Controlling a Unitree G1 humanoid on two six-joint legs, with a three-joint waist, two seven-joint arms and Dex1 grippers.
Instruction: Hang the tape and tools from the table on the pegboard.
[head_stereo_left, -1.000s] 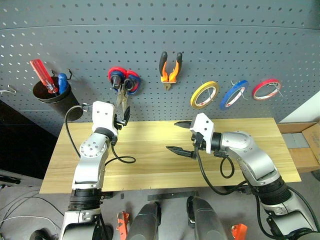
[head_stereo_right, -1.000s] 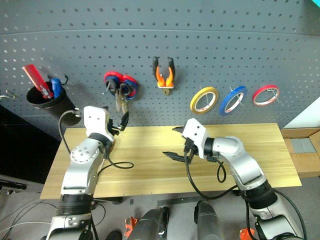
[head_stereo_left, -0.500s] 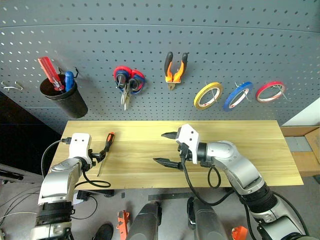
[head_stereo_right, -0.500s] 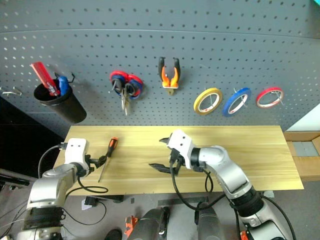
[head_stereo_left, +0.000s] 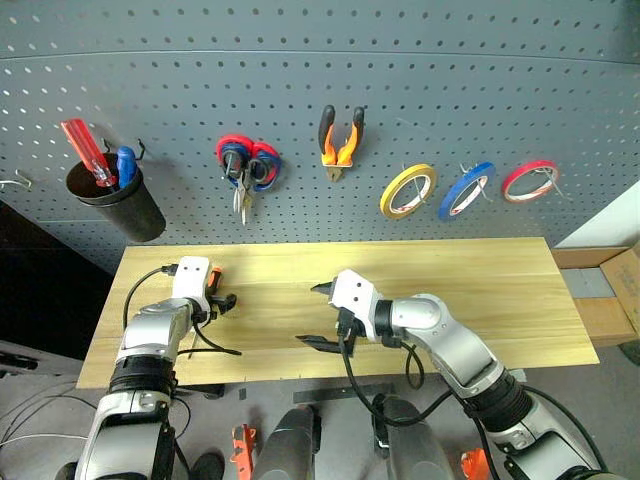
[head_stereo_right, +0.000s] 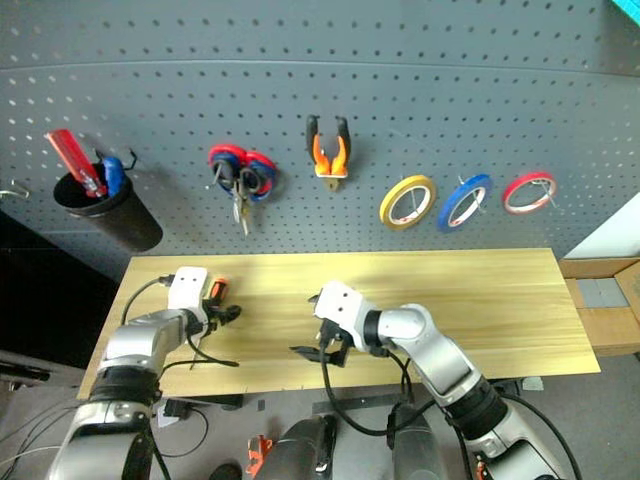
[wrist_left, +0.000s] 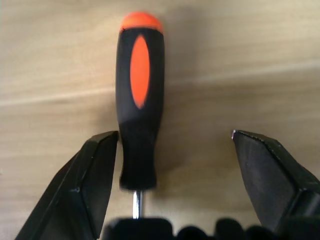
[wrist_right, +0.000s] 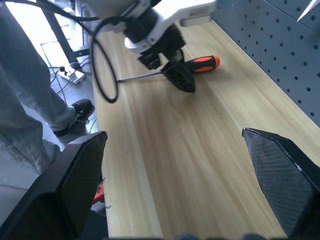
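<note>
The slim screwdriver (wrist_left: 140, 100) with an orange-and-black handle lies on the wooden table (head_stereo_left: 480, 290) near its left end. My left gripper (wrist_left: 175, 170) is open, lowered over it with the handle between its fingers, close to one finger (wrist_left: 95, 185). My right gripper (head_stereo_left: 312, 314) hovers open and empty over the table's middle, pointing left. On the dark grey pegboard (head_stereo_left: 450, 80) hang the yellow tape (head_stereo_left: 408, 190), the orange-and-black pliers (head_stereo_left: 340, 140) and scissors (head_stereo_left: 245, 170).
A blue tape ring (head_stereo_left: 467, 188) and a red tape ring (head_stereo_left: 530, 180) hang right of the yellow one. A black cup (head_stereo_left: 110, 195) with a red screwdriver hangs far left. A person's leg (wrist_right: 30, 100) stands off the table's front edge.
My left arm came down from the scissors on the pegboard to the table's left end and now straddles the screwdriver handle. My right gripper drifted left and lower, still open.
</note>
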